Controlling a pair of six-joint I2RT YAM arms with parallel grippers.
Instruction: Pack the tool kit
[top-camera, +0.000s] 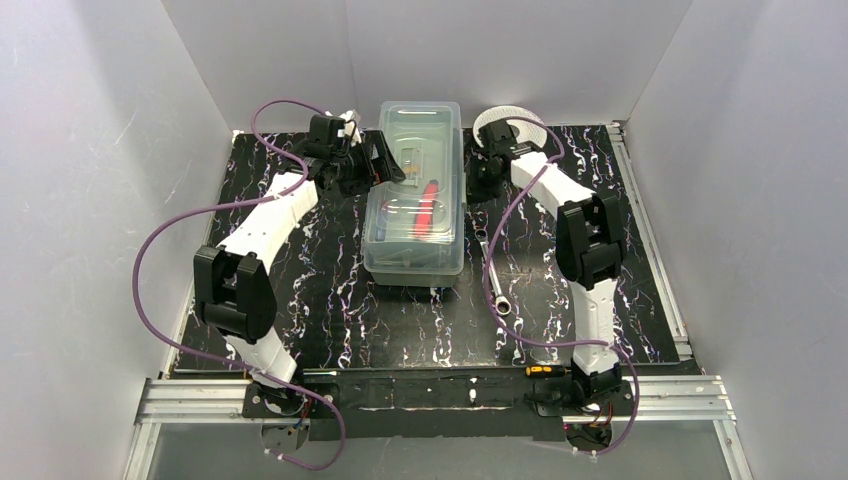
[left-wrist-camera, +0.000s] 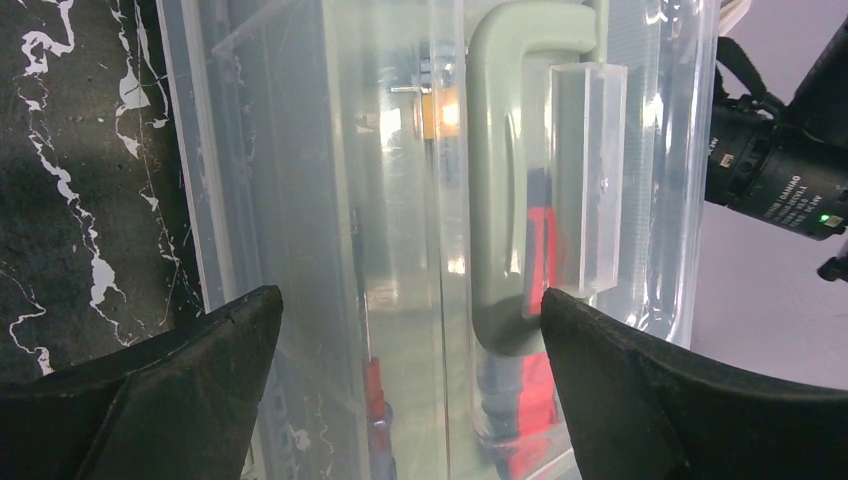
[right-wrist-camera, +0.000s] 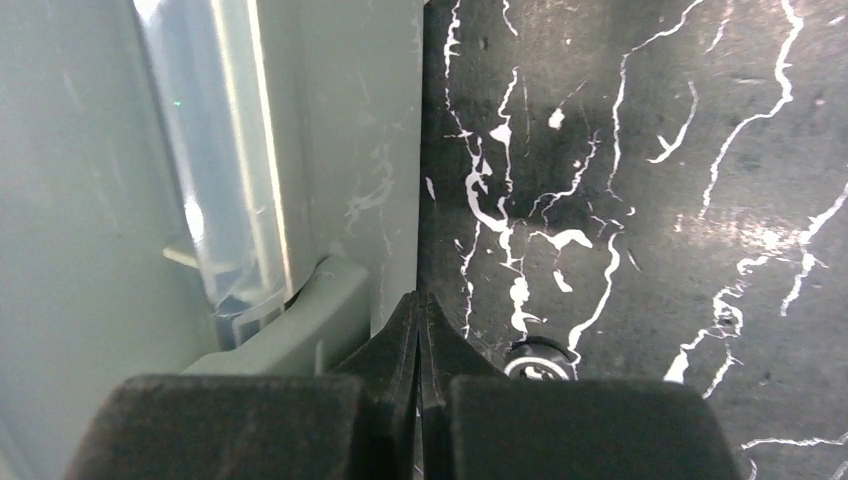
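Note:
The tool kit (top-camera: 415, 235), a clear-lidded box with a pale green base, stands mid-table with its lid down. Red-handled tools (top-camera: 428, 207) show through the lid. My left gripper (top-camera: 388, 165) hovers over the box's left far side, open. In the left wrist view its fingers (left-wrist-camera: 200, 370) straddle the lid, with the pale green handle (left-wrist-camera: 505, 190) near the right finger and nothing held at the left gripper (left-wrist-camera: 410, 300). My right gripper (top-camera: 480, 185) is shut and empty against the box's right side. In the right wrist view the right gripper (right-wrist-camera: 420, 302) touches a pale green latch (right-wrist-camera: 300, 335).
A steel wrench (top-camera: 492, 272) lies on the black marbled table (top-camera: 330, 290) right of the box; its ring end (right-wrist-camera: 535, 362) shows by my right fingertips. A round white wire spool (top-camera: 512, 120) sits behind the right arm. A small yellow-handled screwdriver (top-camera: 545, 370) lies by the right base.

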